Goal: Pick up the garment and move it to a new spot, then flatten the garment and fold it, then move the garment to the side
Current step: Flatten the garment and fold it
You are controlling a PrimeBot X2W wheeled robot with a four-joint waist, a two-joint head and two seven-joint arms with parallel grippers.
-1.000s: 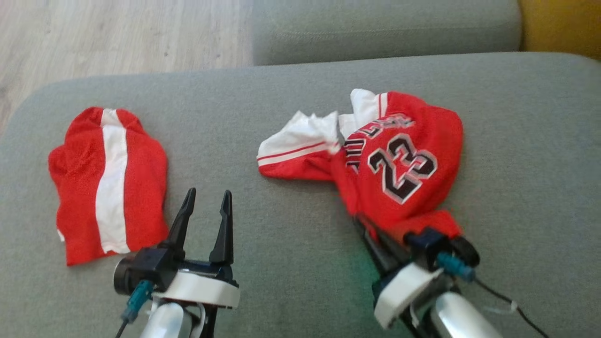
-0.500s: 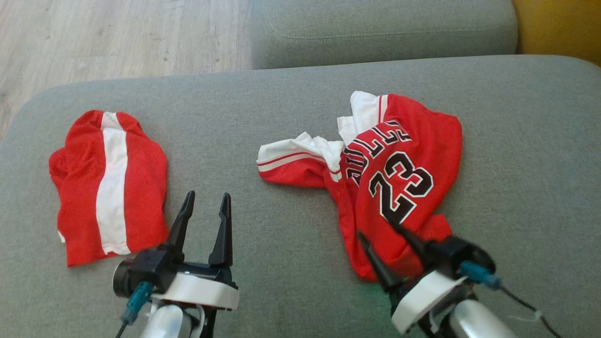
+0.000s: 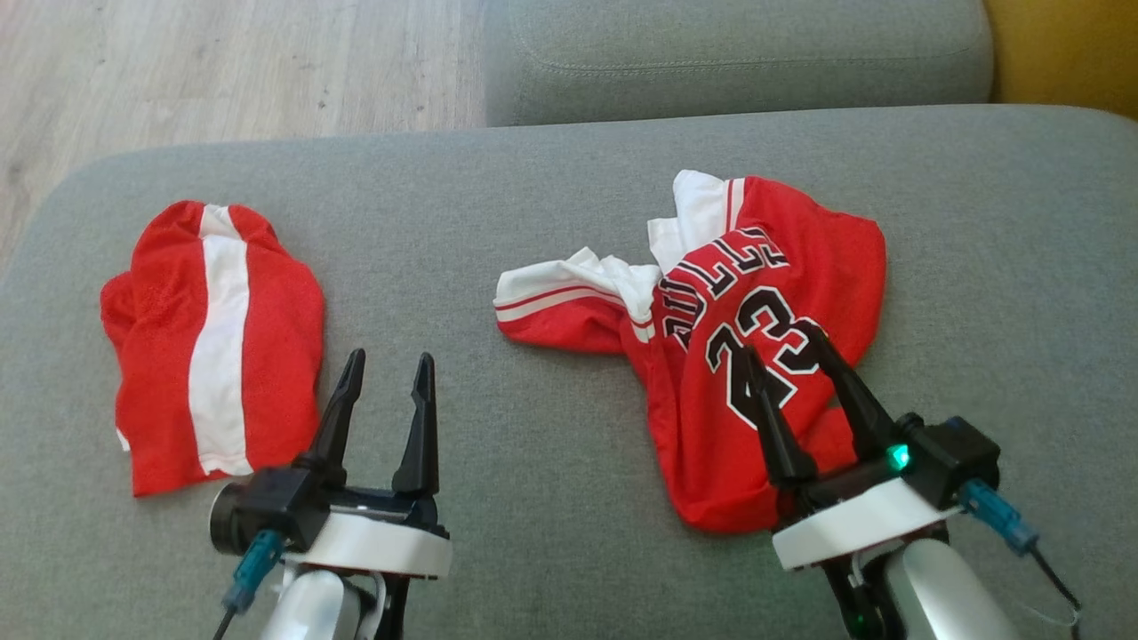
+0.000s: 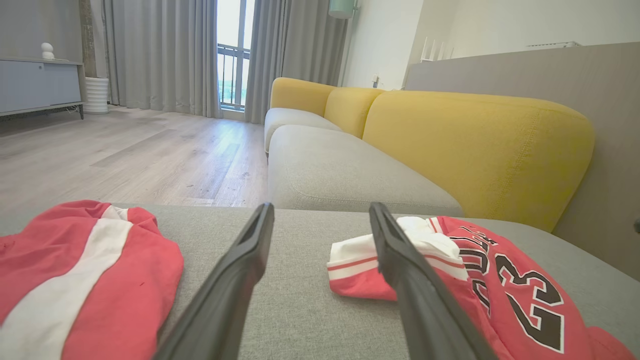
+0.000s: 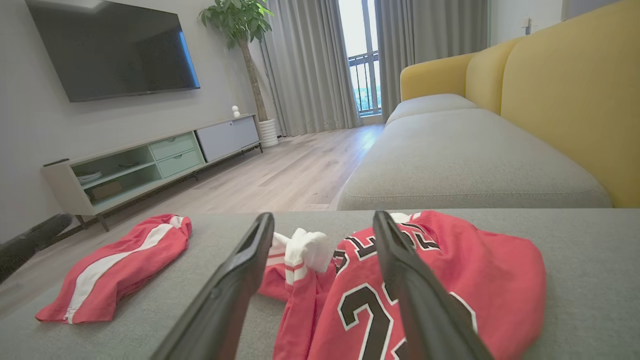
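On the grey sofa seat (image 3: pixel 533 196) the red jersey (image 3: pixel 711 400) lies crumpled and free — our right gripper (image 3: pixel 787 348) hovers over its near part with jaws spread, our left gripper (image 3: pixel 389 357) hangs further left, jaws spread too, ready, we think, for the flattening.

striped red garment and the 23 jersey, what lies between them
In the head view, bare grey cushion lies between the striped red garment and the 23 jersey; the open left gripper hovers at the gap's near end.
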